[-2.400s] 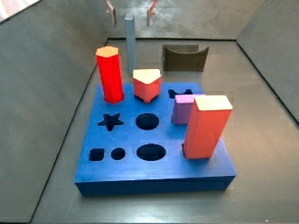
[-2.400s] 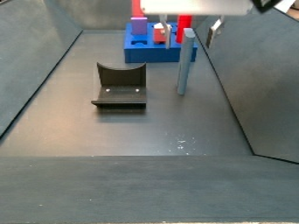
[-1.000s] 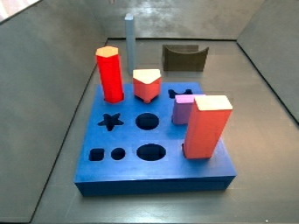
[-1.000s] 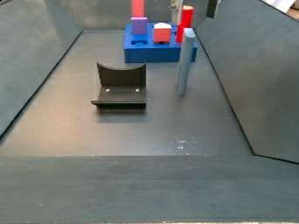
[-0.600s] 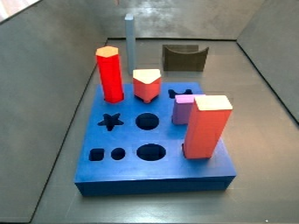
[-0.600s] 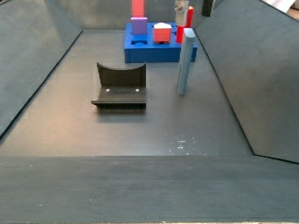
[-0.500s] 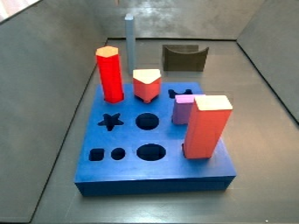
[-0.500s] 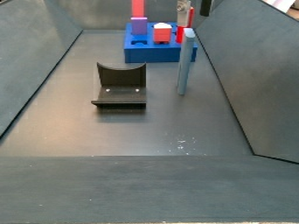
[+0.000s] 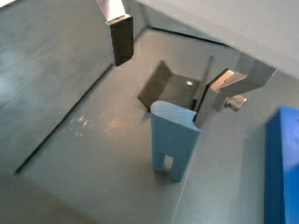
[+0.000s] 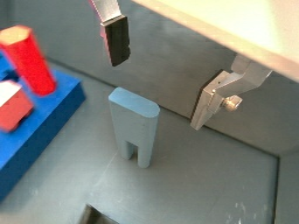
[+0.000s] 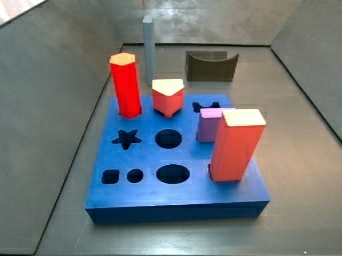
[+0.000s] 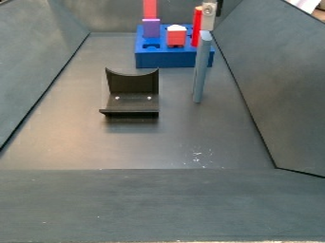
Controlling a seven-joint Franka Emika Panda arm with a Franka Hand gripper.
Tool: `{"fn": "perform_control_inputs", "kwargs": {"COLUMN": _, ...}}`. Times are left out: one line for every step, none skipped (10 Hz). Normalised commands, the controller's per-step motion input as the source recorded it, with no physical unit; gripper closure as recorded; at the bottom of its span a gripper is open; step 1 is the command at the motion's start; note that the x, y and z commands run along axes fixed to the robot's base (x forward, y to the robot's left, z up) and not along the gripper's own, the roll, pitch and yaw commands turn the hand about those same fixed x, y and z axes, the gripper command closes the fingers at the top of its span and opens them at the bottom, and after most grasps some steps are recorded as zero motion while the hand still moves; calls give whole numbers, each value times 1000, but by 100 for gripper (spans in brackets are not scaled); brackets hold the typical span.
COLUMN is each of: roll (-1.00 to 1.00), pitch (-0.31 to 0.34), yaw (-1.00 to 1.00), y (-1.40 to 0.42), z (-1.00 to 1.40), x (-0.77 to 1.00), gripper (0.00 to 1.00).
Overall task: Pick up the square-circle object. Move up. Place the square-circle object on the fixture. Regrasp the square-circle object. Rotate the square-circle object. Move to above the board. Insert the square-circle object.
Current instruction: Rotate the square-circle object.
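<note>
The square-circle object (image 9: 173,140), a slender grey-blue bar with a slot at its foot, stands upright on the floor, apart from the fixture (image 9: 176,86) and next to the board (image 9: 286,166). It also shows in a wrist view (image 10: 135,122) and in both side views (image 11: 147,45) (image 12: 200,71). My gripper (image 9: 163,87) (image 10: 158,93) is open, empty and high above the bar's top. Its fingers (image 9: 121,39) (image 10: 211,101) stand wide apart on either side of the bar, touching nothing.
The board (image 11: 174,190) bears a red hexagonal peg (image 11: 126,85), a salmon block (image 11: 238,145), a small pink-purple piece (image 11: 210,126) and an orange-red piece (image 11: 167,96). The fixture (image 12: 129,92) sits mid-floor. Grey walls (image 12: 38,57) enclose the floor.
The gripper, seen low over the bar 2.4 s ago, has risen almost out of both side views. The bar, fixture and board have not moved.
</note>
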Motion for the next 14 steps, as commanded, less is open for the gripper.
{"fn": "perform_control_inputs", "kwargs": {"roll": -16, "pitch": 8, "yaw": 1000, "y": -3, "z": -1, "x": 10, "gripper": 0}}
{"fn": "perform_control_inputs", "kwargs": {"roll": -17, "pitch": 8, "yaw": 1000, "y": -3, "z": -1, "x": 10, "gripper": 0}}
{"fn": "perform_control_inputs", "kwargs": {"roll": -17, "pitch": 9, "yaw": 1000, "y": -3, "z": -1, "x": 10, "gripper": 0}}
{"fn": "perform_control_inputs", "kwargs": {"roll": -18, "pitch": 9, "yaw": 1000, "y": -3, "z": -1, "x": 11, "gripper": 0}}
{"fn": "perform_control_inputs", "kwargs": {"roll": -19, "pitch": 10, "yaw": 1000, "y": -3, "z": -1, "x": 11, "gripper": 0}}
{"fn": "perform_control_inputs", "kwargs": {"roll": -20, "pitch": 10, "yaw": 1000, "y": -3, "z": -1, "x": 11, "gripper": 0}}
{"fn": "perform_control_inputs", "kwargs": {"roll": -20, "pitch": 10, "yaw": 1000, "y": -3, "z": -1, "x": 11, "gripper": 0}}
{"fn": "perform_control_inputs", "kwargs": {"roll": -21, "pitch": 11, "yaw": 1000, "y": -3, "z": -1, "x": 11, "gripper": 0}}
{"fn": "perform_control_inputs", "kwargs": {"roll": -22, "pitch": 11, "yaw": 1000, "y": -3, "z": -1, "x": 11, "gripper": 0}}
{"fn": "perform_control_inputs", "kwargs": {"roll": -24, "pitch": 12, "yaw": 1000, "y": -3, "z": 0, "x": 11, "gripper": 0}}
{"fn": "perform_control_inputs", "kwargs": {"roll": -25, "pitch": 13, "yaw": 1000, "y": -3, "z": 0, "x": 11, "gripper": 0}}
{"fn": "perform_control_inputs", "kwargs": {"roll": -27, "pitch": 14, "yaw": 1000, "y": -3, "z": 0, "x": 12, "gripper": 0}}
{"fn": "perform_control_inputs", "kwargs": {"roll": -28, "pitch": 14, "yaw": 1000, "y": -3, "z": 0, "x": 12, "gripper": 0}}
{"fn": "perform_control_inputs", "kwargs": {"roll": -30, "pitch": 15, "yaw": 1000, "y": -3, "z": 0, "x": 12, "gripper": 0}}
